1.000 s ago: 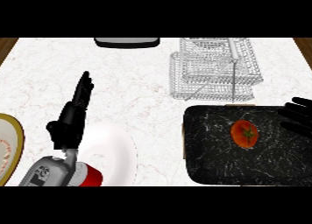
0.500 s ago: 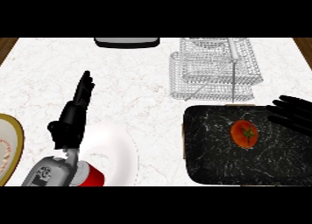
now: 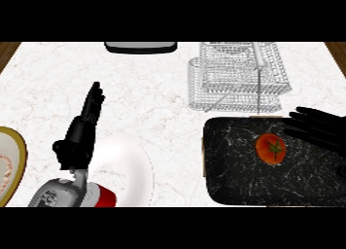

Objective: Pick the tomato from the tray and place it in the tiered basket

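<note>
The tomato (image 3: pixel 270 149) lies on the black tray (image 3: pixel 233 180) at the right of the white worktop (image 3: pixel 154 97), with the wire basket (image 3: pixel 237 78) just beyond the tray's far edge. The right hand (image 3: pixel 325 130) reaches over the tray's right side with its fingers spread, tips close beside the tomato and seemingly not touching it. The left hand (image 3: pixel 81 131) rests open at the left, fingers straight, beside a white plate (image 3: pixel 129 168).

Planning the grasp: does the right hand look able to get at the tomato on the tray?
Probably yes. The right hand hangs open just right of the tomato, which lies alone on the black tray with nothing between them.
</note>
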